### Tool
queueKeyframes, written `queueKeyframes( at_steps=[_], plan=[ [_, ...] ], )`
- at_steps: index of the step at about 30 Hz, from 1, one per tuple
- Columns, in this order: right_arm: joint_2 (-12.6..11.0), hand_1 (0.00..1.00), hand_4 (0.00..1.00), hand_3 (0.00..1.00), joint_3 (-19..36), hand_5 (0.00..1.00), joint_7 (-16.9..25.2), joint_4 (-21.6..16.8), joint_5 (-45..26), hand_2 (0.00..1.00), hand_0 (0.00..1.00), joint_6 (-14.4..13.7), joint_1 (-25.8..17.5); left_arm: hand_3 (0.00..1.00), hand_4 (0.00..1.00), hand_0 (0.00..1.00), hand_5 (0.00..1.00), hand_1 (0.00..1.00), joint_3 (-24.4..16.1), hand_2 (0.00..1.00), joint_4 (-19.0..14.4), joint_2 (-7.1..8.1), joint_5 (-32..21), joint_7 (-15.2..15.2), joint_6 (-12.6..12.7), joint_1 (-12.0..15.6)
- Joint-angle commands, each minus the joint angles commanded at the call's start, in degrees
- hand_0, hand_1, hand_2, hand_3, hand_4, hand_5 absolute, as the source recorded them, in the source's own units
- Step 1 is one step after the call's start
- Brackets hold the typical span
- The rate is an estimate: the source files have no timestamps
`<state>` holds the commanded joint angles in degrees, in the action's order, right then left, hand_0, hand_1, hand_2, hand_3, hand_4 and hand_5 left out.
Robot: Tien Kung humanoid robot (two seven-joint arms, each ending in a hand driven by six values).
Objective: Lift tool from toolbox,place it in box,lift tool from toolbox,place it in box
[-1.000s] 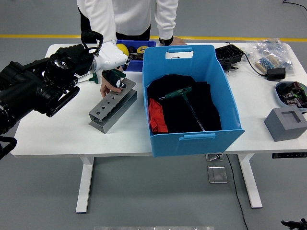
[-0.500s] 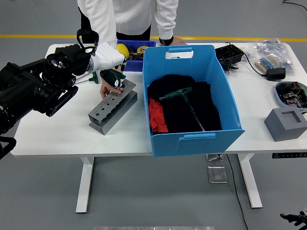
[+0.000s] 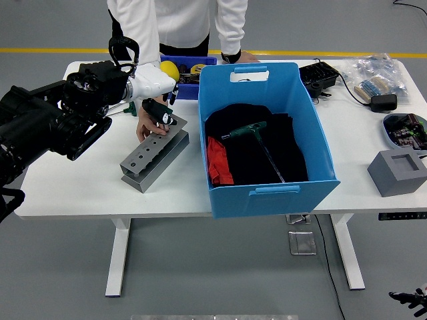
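Toolbox (image 3: 155, 155), a grey metal holder w/ a row of holes, is set on the table (image 3: 80, 190) just left of the blue box (image 3: 267, 137), close enough that a lifted tool needs only a short carry over the box wall. One green-handled tool (image 3: 248, 131) is already laid inside the box on dark cloth, so approx. half the task is judged done. The left hand (image 3: 152, 85) is held over the toolbox's far end, black fingers curled down around a dark green tool handle (image 3: 159, 111), apparently to pull it straight up out of its hole. Whether the tool is clear of the holder can't be told. A person's hand (image 3: 148, 124) is pressed on the toolbox top beside that handle, prob. to steady it against the pull. The right hand is only partly seen.
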<state>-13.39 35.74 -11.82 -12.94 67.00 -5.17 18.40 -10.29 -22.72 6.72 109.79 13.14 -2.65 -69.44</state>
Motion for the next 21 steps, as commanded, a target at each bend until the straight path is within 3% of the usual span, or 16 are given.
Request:
queueKeyframes(
  at_steps=[12, 21],
  plan=[
    [-0.05, 0.587, 0.777, 0.531, 0.36, 0.586, -0.11, 0.02, 0.54, 0.644, 0.604, 0.23, -0.08, 0.545, 0.821, 0.749, 0.699, 0.532, 1.53, 0.561, -0.31, 0.03, -2.20, -1.46, -4.96, 0.11],
    [-0.05, 0.586, 0.777, 0.530, 0.44, 0.584, -0.12, 0.04, 0.69, 0.644, 0.601, 0.26, -0.07, 0.528, 0.816, 0.752, 0.706, 0.522, 1.51, 0.517, -0.45, -0.06, -2.04, -1.88, -6.04, -0.01]
  ],
)
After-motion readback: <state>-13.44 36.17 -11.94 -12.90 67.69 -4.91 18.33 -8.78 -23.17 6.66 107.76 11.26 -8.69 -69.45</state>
